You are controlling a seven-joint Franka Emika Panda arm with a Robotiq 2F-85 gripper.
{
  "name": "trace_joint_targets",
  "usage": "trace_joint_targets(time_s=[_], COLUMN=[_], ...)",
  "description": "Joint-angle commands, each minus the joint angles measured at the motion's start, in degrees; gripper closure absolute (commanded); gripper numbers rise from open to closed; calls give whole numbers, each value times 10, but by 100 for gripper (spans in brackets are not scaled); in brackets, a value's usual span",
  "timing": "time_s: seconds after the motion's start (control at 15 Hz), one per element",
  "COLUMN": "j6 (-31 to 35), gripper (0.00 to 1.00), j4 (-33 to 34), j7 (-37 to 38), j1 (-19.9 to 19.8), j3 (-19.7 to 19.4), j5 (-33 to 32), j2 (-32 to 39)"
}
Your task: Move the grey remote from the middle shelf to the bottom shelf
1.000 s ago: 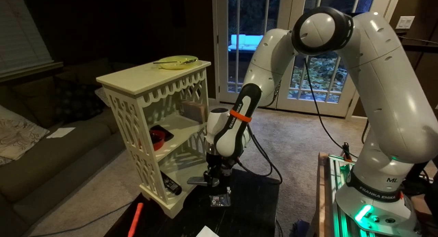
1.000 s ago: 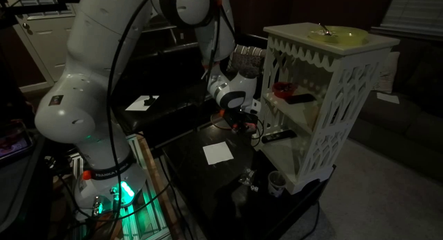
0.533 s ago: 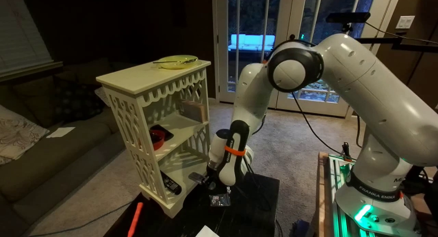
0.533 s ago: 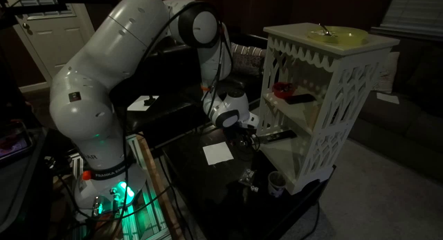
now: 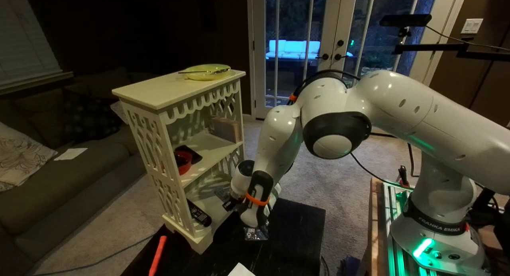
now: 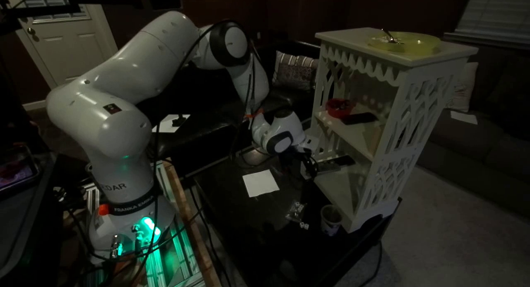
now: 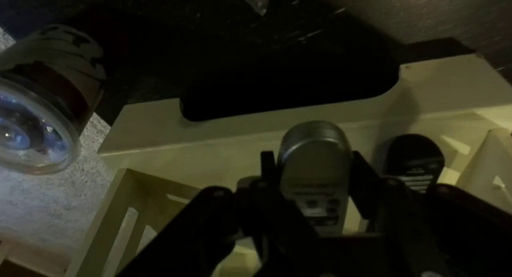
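The grey remote point(image 7: 314, 165) lies between the fingers of my gripper point(image 7: 311, 161) in the wrist view, with both fingers against its sides. In both exterior views the grey remote point(image 5: 221, 194) point(image 6: 329, 166) reaches into the opening over the bottom shelf point(image 5: 220, 217) point(image 6: 335, 185). The gripper point(image 5: 230, 204) point(image 6: 308, 169) is at that shelf's front edge, partly hidden by the wrist. I cannot tell whether the remote touches the board. The middle shelf point(image 5: 211, 150) point(image 6: 352, 133) is above it.
A black remote point(image 5: 199, 213) point(image 7: 416, 161) lies beside the grey one on the bottom shelf. A red bowl point(image 5: 184, 164) and a black flat object point(image 6: 359, 118) are on the middle shelf. A cup point(image 6: 331, 220) point(image 7: 44, 97) stands before the stand. A small plastic bag point(image 6: 295, 212) lies nearby.
My gripper has moved down and towards the stand, carrying the grey remote from above the black table into the space over the bottom shelf. The shelf items have not moved.
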Motion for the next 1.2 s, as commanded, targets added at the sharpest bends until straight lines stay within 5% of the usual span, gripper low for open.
trace_joint_targets(time_s=[0.0,0.67,1.13], j6=[-35,-76,-157], gripper=[79,79,79], j4=[89,277,332], j7=[20,-80,-91], j1=[7,-161,-171], j3=[-37,77,84], j5=[8,-97,-132], j2=[57,125,149])
